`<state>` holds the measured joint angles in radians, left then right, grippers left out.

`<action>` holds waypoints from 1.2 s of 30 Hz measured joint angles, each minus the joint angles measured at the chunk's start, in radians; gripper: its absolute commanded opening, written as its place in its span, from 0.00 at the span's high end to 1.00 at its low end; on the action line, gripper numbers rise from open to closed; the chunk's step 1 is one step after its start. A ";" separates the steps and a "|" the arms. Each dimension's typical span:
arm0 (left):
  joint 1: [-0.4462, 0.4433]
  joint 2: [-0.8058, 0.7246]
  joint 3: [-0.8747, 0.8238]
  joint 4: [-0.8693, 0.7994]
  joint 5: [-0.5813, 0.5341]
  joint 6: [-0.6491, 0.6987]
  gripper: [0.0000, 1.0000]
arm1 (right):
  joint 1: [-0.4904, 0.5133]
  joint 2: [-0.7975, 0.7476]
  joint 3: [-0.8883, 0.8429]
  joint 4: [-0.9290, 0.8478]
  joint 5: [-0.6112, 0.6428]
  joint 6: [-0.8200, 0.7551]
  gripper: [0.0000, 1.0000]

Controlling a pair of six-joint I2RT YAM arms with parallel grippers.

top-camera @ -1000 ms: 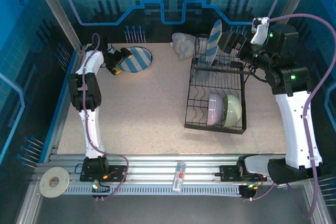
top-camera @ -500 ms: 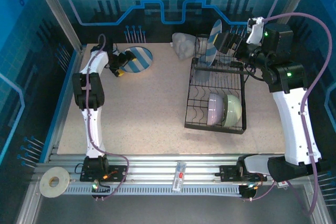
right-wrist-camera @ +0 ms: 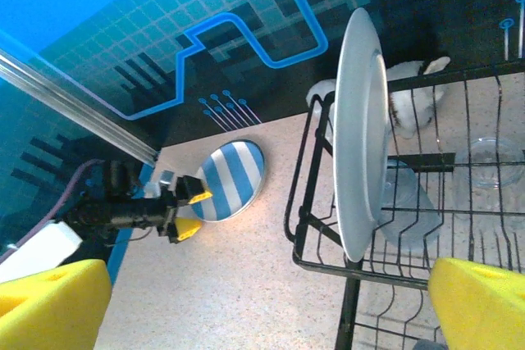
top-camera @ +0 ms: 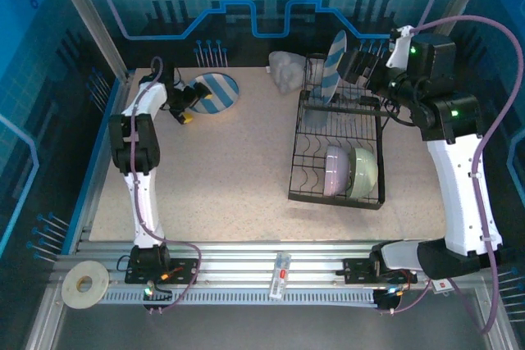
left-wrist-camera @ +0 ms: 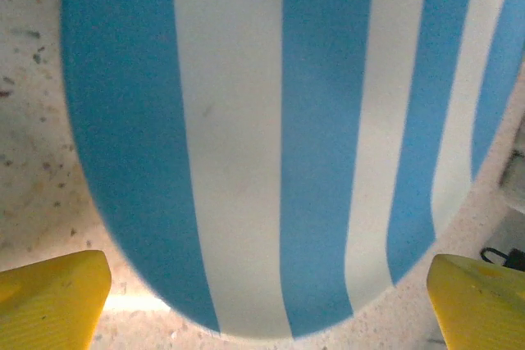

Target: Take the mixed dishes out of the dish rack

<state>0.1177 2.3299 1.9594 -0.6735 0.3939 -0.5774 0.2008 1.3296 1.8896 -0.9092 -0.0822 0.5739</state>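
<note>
Now one plate is out — the next waits.
Top: the left gripper (top-camera: pixel 189 107), jaws wide, is low at the edge of the round blue-and-white striped plate (top-camera: pixel 216 92) lying far left; the right gripper (top-camera: pixel 354 63), open too, nears the upright round plate (top-camera: pixel 332 65) in the black wire dish rack (top-camera: pixel 328 200). Left wrist: stripes untouched. Right wrist: clear plastic cups (right-wrist-camera: pixel 492 153) in the rack beside it.
</note>
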 measured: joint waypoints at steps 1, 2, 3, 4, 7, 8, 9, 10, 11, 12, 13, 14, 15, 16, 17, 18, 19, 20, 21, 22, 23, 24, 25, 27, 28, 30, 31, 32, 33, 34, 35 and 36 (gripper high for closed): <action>0.003 -0.018 -0.015 0.005 0.006 0.000 0.01 | 0.004 0.008 0.010 -0.012 0.014 -0.003 0.00; 0.006 -0.038 -0.029 0.010 0.013 0.000 0.01 | 0.009 0.016 0.018 -0.023 0.030 -0.004 0.00; 0.009 -0.053 -0.039 0.013 0.018 0.000 0.01 | 0.010 0.022 0.022 -0.027 0.037 -0.006 0.00; 0.013 -0.072 -0.050 0.019 0.023 0.000 0.01 | 0.014 0.031 0.026 -0.036 0.050 -0.007 0.00; 0.023 -0.122 -0.095 0.036 0.026 0.001 0.01 | 0.017 0.060 0.039 -0.062 0.074 -0.010 0.00; 0.025 -0.137 -0.114 0.042 0.027 0.001 0.01 | 0.019 0.068 0.041 -0.071 0.081 -0.011 0.00; 0.028 -0.156 -0.141 0.050 0.030 0.000 0.01 | 0.022 0.077 0.042 -0.077 0.088 -0.011 0.00; 0.031 -0.176 -0.171 0.058 0.031 0.000 0.01 | 0.027 0.084 0.043 -0.082 0.096 -0.011 0.00; 0.031 -0.196 -0.202 0.070 0.032 -0.003 0.01 | 0.030 0.089 0.043 -0.086 0.106 -0.011 0.01; 0.033 -0.223 -0.246 0.087 0.037 -0.008 0.01 | 0.035 0.092 0.042 -0.087 0.116 -0.013 0.01; 0.033 -0.257 -0.297 0.105 0.042 -0.018 0.01 | 0.038 0.094 0.042 -0.087 0.129 -0.014 0.02; 0.033 -0.300 -0.360 0.130 0.049 -0.026 0.01 | 0.043 0.094 0.040 -0.085 0.141 -0.015 0.03; 0.033 -0.337 -0.412 0.140 0.055 -0.031 0.01 | 0.048 0.093 0.038 -0.085 0.155 -0.014 0.04; 0.031 -0.382 -0.465 0.148 0.066 -0.043 0.01 | 0.053 0.093 0.034 -0.083 0.164 -0.015 0.05; 0.029 -0.423 -0.509 0.163 0.073 -0.050 0.01 | 0.058 0.094 0.031 -0.080 0.179 -0.014 0.05; 0.027 -0.465 -0.548 0.172 0.081 -0.054 0.01 | 0.063 0.097 0.027 -0.077 0.192 -0.016 0.06; 0.024 -0.509 -0.585 0.190 0.091 -0.061 0.01 | 0.069 0.101 0.026 -0.076 0.205 -0.016 0.06; 0.021 -0.552 -0.616 0.207 0.102 -0.070 0.01 | 0.076 0.109 0.026 -0.071 0.219 -0.018 0.07; 0.016 -0.590 -0.642 0.223 0.109 -0.077 0.01 | 0.082 0.118 0.026 -0.065 0.234 -0.018 0.08; 0.009 -0.632 -0.668 0.241 0.119 -0.085 0.01 | 0.089 0.128 0.026 -0.060 0.248 -0.018 0.09; 0.000 -0.667 -0.686 0.256 0.126 -0.098 0.01 | 0.096 0.141 0.026 -0.055 0.263 -0.019 0.11; -0.012 -0.693 -0.696 0.270 0.130 -0.105 0.01 | 0.101 0.154 0.026 -0.052 0.275 -0.019 0.12; -0.033 -0.724 -0.709 0.287 0.132 -0.111 0.01 | 0.106 0.172 0.030 -0.051 0.290 -0.019 0.13; -0.098 -0.773 -0.720 0.306 0.139 -0.125 0.01 | 0.111 0.211 0.043 -0.048 0.315 -0.022 0.15; -0.142 -0.793 -0.722 0.315 0.146 -0.130 0.01 | 0.114 0.233 0.055 -0.048 0.329 -0.025 0.17; -0.227 -0.827 -0.727 0.330 0.169 -0.131 0.01 | 0.122 0.279 0.081 -0.044 0.360 -0.030 0.23; -0.268 -0.847 -0.737 0.339 0.180 -0.131 0.01 | 0.127 0.299 0.095 -0.045 0.380 -0.034 0.26; -0.301 -0.869 -0.752 0.345 0.189 -0.130 0.01 | 0.131 0.318 0.111 -0.044 0.400 -0.037 0.27; -0.328 -0.894 -0.772 0.349 0.199 -0.129 0.01 | 0.134 0.332 0.124 -0.044 0.417 -0.039 0.28; -0.345 -0.920 -0.794 0.349 0.208 -0.128 0.01 | 0.137 0.348 0.142 -0.043 0.437 -0.040 0.30; -0.354 -0.945 -0.815 0.350 0.216 -0.127 0.01 | 0.138 0.359 0.153 -0.044 0.452 -0.041 0.32; -0.356 -0.964 -0.831 0.350 0.223 -0.126 0.01 | 0.140 0.367 0.164 -0.043 0.469 -0.040 0.33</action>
<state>-0.2386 1.3655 1.1282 -0.3237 0.6170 -0.7036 0.3405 1.6962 2.0533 -0.9527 0.3870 0.5339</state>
